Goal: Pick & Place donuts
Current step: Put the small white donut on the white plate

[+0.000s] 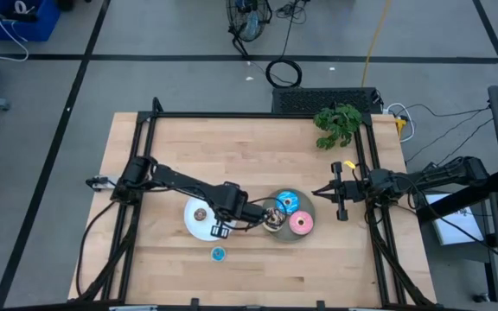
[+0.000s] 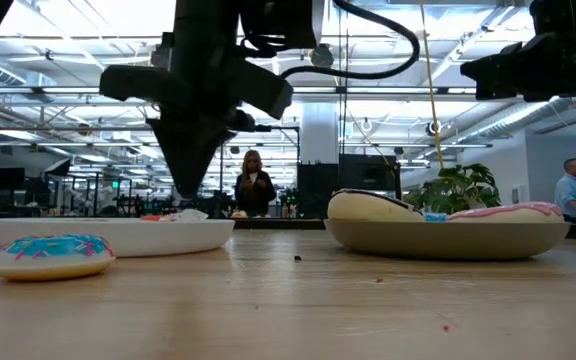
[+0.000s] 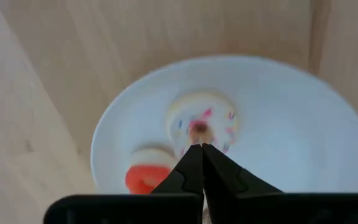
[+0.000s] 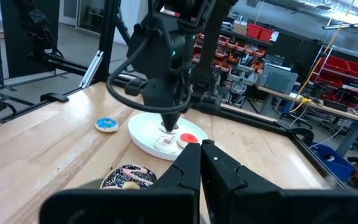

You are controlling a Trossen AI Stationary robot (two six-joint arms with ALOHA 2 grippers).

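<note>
Hovering over the white plate (image 1: 199, 226), the left claw (image 3: 201, 149) has its fingers pressed together, empty, above a white sprinkled donut (image 3: 202, 121) beside a red donut (image 3: 146, 177). Spreading them before descending would help. The right claw (image 4: 201, 149), also together, waits beside the grey plate (image 1: 305, 237).

White plate (image 3: 303, 124) holds a white donut (image 3: 202, 121) with coloured sprinkles and a red one (image 3: 143, 177). Grey plate (image 2: 448, 238) carries pink (image 1: 301, 223), blue sprinkled (image 1: 285, 203) and brown sprinkled (image 4: 129, 176) donuts. Near the table's front edge, a blue tiny donut (image 1: 218, 253).

No legible text, labels, brands, numbers or signs in any view.
</note>
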